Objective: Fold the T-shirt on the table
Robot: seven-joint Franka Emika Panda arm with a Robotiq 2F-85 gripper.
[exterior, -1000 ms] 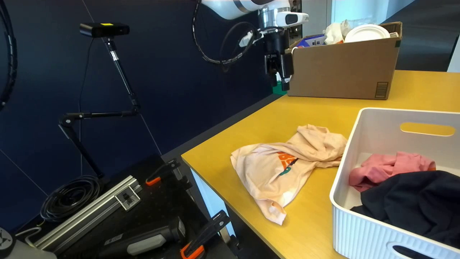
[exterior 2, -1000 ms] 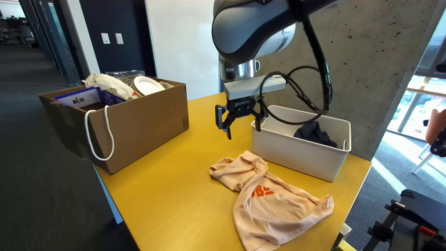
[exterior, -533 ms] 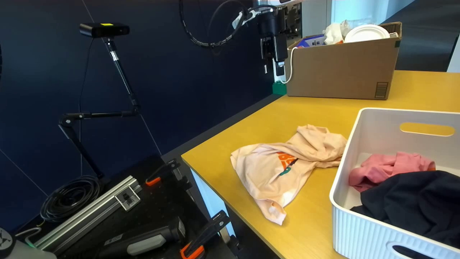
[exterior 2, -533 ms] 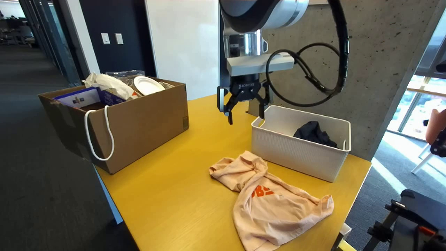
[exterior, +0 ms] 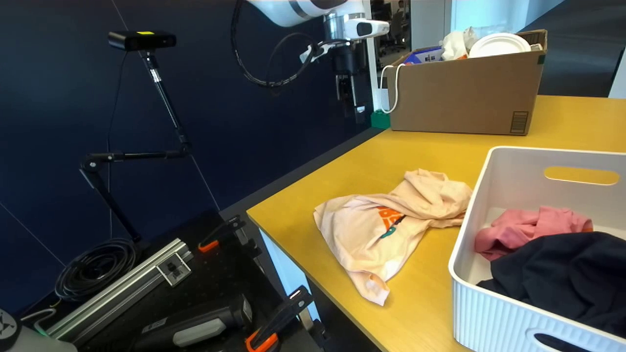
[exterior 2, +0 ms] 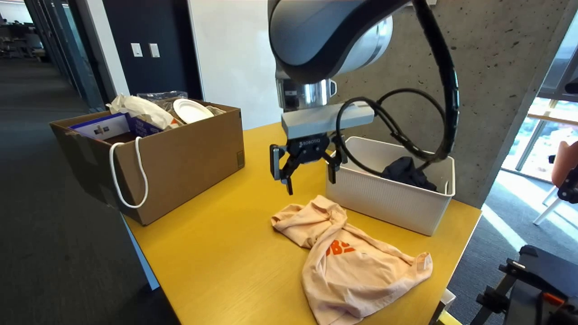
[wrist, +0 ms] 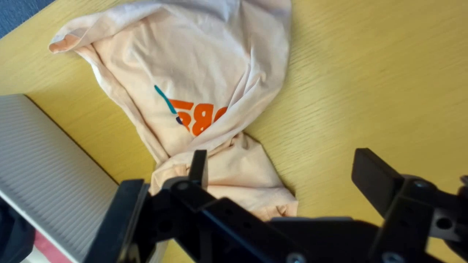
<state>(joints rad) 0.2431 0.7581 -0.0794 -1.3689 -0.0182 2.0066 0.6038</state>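
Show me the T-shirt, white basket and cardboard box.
T-shirt [wrist: 199, 78], wrist view: plain cloth of the printed front.
White basket [exterior 2: 379, 198], in an exterior view: outer wall.
Cardboard box [exterior: 464, 95], in an exterior view: long side.

the crumpled t-shirt [exterior: 371, 234] lies on the table [exterior: 425, 288] just beside the white basket [exterior: 489, 313].

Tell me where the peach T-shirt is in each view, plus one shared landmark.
In an exterior view: peach T-shirt right of centre.
In an exterior view: peach T-shirt low, right of centre.
Wrist view: peach T-shirt left of centre, partly behind the gripper.
Shared landmark: white plastic basket, right of centre in both exterior views, lower left in wrist view.
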